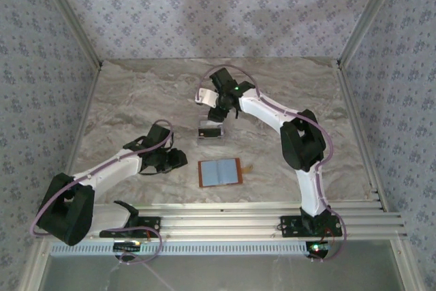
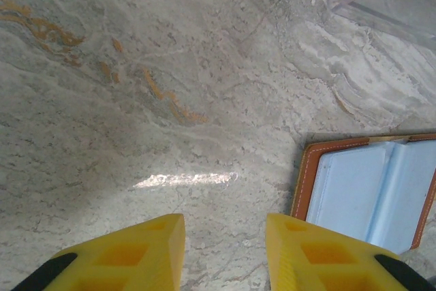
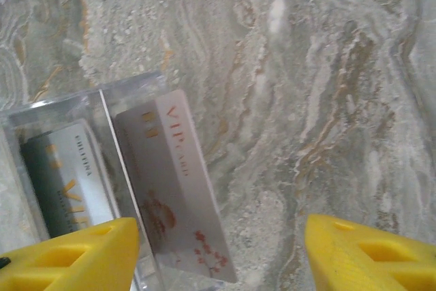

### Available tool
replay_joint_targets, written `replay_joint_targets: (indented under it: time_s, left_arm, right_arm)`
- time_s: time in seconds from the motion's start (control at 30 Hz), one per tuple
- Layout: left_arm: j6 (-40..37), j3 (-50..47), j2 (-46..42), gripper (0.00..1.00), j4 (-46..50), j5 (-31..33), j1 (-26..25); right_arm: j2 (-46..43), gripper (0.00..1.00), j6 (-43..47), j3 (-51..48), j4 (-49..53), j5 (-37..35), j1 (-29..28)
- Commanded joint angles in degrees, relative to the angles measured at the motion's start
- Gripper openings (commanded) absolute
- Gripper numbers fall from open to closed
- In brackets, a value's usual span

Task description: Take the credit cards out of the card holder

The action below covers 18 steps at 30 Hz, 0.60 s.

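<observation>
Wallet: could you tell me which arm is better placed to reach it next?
Left, likely. The left end effector hovers right beside the open wallet; the right end effector hangs open over the cards in the clear rack, farther away.

Card holder [image 1: 219,172] lies open and flat, orange-brown border, grey-blue inside facing up, mid-tabletop [image 1: 136,100] toward the near edge. Whitish-pink card [image 3: 174,189] and darker card [image 3: 48,182] stand tilted in the clear rack [image 3: 88,97] just beyond.

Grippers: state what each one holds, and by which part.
Nothing is held. The left gripper is open over the table beside the card holder. The right gripper is open over the pink card, which stands in the clear rack.
</observation>
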State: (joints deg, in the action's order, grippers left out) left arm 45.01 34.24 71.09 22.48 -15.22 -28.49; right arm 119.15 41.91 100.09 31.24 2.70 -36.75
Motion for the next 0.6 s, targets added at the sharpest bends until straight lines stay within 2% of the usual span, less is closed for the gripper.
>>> replay_joint_targets:
  time_s: [0.0,0.3,0.47,0.5,0.53,0.57]
  left_arm:
    - [-0.3,-0.5,-0.5,0.37,-0.2,-0.6,0.3]
    - [-1.0,-0.6,-0.5,0.38,0.0,1.2,0.5]
    - [-4.3,2.7,1.3,0.57,1.9,5.6,1.5]
    - [-5.0,3.5,1.7,0.61,2.4,6.6,1.8]
    - [-5.8,4.4,2.1,0.77,2.9,7.7,2.4]
    - [-6.6,5.4,2.7,0.84,3.4,8.6,2.9]
  right_arm:
    - [0.5,0.67,-1.6,2.1,-1.9,-4.2,0.2]
    - [-3.6,0.66,-5.5,-0.2,-4.3,-7.2,1.5]
    - [-11.1,0.68,-9.0,-7.4,-6.0,-8.8,3.7]
    - [-12.7,0.73,-9.7,-9.3,-6.5,-9.2,4.2]
    - [-14.6,0.99,-10.3,-11.4,-7.1,-9.6,4.8]
    - [-16.5,1.0,-11.0,-13.7,-7.6,-9.8,5.5]
